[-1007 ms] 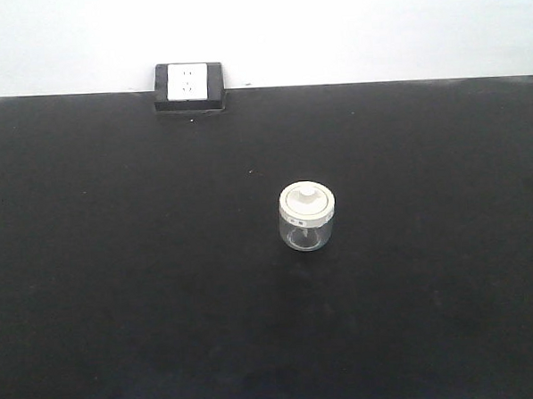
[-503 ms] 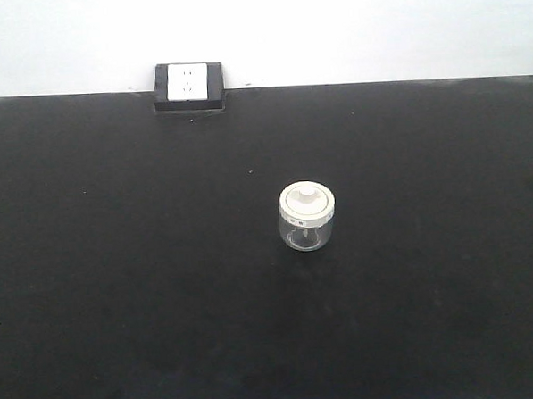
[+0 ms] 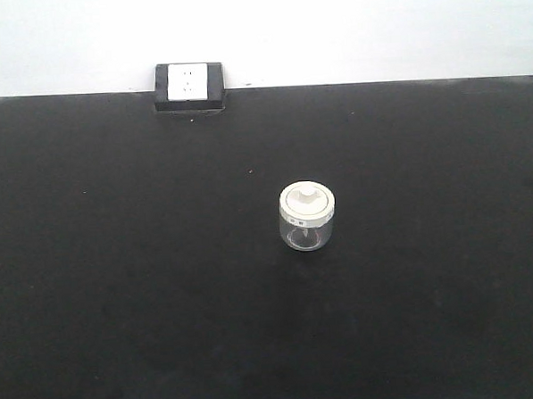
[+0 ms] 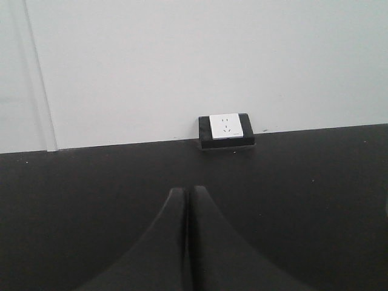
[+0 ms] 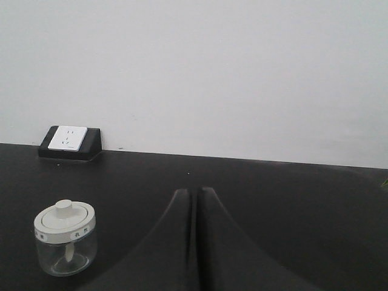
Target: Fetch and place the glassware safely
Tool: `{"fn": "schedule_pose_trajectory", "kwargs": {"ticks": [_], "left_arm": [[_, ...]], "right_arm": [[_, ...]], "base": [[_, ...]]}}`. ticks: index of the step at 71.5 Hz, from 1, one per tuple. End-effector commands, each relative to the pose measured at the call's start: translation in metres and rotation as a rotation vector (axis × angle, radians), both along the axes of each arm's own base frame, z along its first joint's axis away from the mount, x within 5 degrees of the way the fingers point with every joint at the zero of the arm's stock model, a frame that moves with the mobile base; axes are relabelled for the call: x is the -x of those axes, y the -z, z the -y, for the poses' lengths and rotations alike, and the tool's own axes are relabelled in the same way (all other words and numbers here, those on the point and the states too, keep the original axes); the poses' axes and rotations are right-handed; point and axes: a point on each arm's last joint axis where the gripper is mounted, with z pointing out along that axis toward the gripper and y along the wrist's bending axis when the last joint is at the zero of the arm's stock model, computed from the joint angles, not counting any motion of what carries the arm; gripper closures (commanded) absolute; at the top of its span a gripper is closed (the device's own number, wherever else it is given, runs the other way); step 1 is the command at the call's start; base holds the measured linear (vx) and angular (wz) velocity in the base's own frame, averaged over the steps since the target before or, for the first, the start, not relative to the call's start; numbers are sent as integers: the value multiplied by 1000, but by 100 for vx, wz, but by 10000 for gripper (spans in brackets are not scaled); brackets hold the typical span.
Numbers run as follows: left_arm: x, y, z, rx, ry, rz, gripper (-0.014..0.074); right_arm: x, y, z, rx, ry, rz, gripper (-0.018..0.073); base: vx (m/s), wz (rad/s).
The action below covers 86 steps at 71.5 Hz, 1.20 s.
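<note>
The glass jar [image 3: 307, 218] stands upright, lid on, mid-worktop [image 3: 119, 288], ahead and left of the right gripper [image 5: 195, 194], whose jaws are pressed together and empty; the left gripper [image 4: 185, 193] likewise, facing the wall socket [image 4: 225, 130]

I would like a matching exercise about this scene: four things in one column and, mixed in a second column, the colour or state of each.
Things:
1. jar body
2. jar lid
3. socket box
4. left gripper

Descriptions:
A. cream-white, with a centre knob
B. jaws shut, holding nothing
C. clear glass
D. black housing with a white face, at the wall

Pairs: 1-C, 2-A, 3-D, 4-B
</note>
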Motion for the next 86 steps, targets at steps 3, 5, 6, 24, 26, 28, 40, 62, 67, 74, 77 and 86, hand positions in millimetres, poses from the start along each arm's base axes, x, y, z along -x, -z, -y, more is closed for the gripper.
{"fn": "schedule_pose_trajectory", "kwargs": {"ticks": [3,5,6,24,26,28,40,62,67,74,77,86], "left_arm": [[4,-4,0,32,3,77,603],[4,-1,0,32,3,69,603],[4,-1,0,32,4,68,603],[0,30,0,27,2,-12,603],[-1,33,0,27,2,-19,603],[-1,36,0,27,2,-19,603],[-5,54,0,23,-1,23,603],[-5,57,0,21,-1,-25,603],[-5,56,0,21,-1,-23,603],[-5,56,0,21,-1,-24,603],[-5,56,0,21,-1,-24,603],[-5,56,0,21,-1,-24,603]], "right_arm": [[0,-10,-1,11,-13,29,563],[0,-10,-1,11,-13,29,563],[0,-10,-1,11,-13,29,563],[0,-10,-1,11,-13,29,563],[0,-10,-1,11,-13,29,563],[0,-10,-1,11,-13,29,563],[0,-10,-1,11,-13,29,563],[0,-10,-1,11,-13,29,563],[0,-10,-1,11,-13,29,563],[0,-10,-1,11,-13,29,563],[0,-10,-1,11,-13,29,563],[0,-10,-1,11,-13,29,563]], "base": [[0,0],[0,0],[0,0],[0,0],[0,0],[0,0],[0,0],[0,0],[0,0],[0,0],[0,0],[0,0]]}}
